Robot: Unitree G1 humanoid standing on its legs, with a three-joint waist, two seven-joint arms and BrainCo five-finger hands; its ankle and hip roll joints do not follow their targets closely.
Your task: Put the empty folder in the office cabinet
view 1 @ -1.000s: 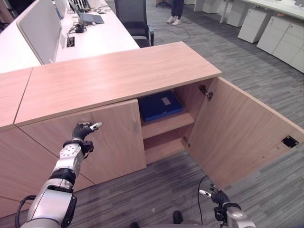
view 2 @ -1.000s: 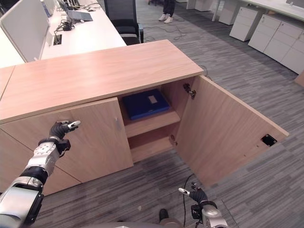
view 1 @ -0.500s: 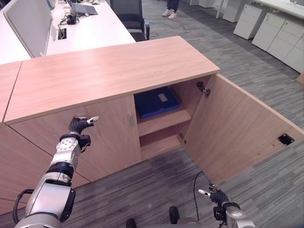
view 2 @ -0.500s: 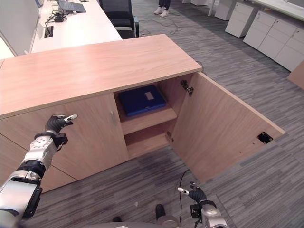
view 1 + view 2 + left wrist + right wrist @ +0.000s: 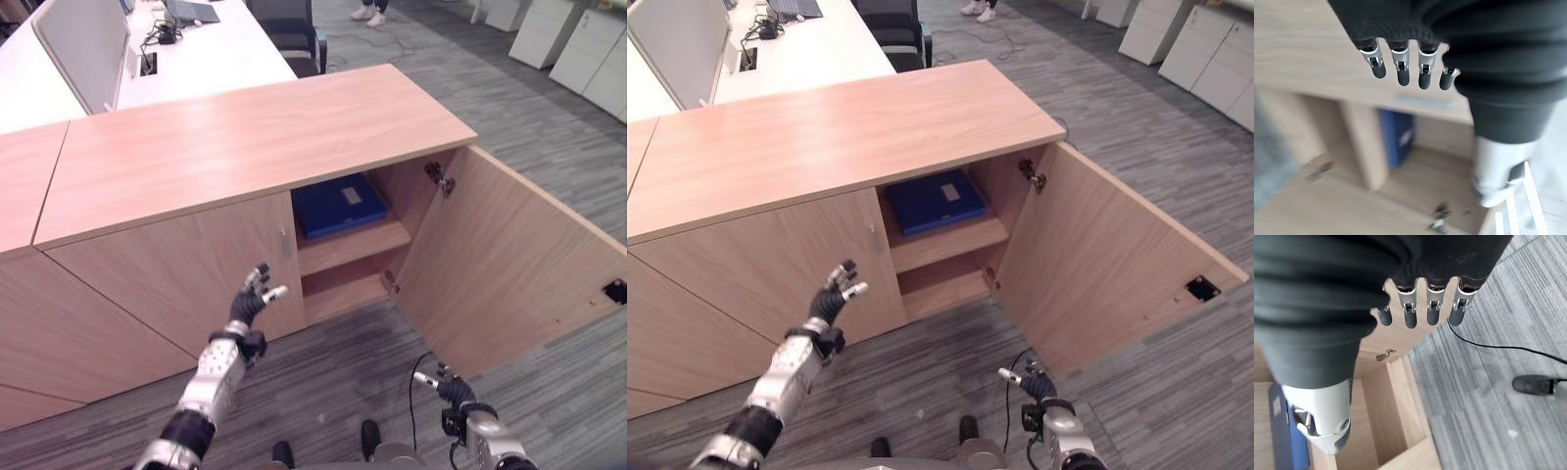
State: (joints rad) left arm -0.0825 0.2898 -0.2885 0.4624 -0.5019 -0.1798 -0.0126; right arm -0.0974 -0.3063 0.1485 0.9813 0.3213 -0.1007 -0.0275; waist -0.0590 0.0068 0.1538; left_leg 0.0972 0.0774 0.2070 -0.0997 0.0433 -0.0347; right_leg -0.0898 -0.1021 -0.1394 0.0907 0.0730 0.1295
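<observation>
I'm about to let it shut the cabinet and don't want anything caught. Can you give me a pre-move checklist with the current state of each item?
1. Blue folder lies flat on the upper shelf, inside the cabinet: ok.
2. Folder clear of the shelf's front edge: ok, it sits back from it.
3. Right-hand cabinet door swung wide open, a black cable in its path on the floor: not ok.
4. Left hand empty, fingers straight, in front of the closed left door: ok.
5. Right hand empty, fingers straight, low near the open door: ok.
6. Either hand touching the open door, ready to push: not ok, both are apart from it.
</observation>
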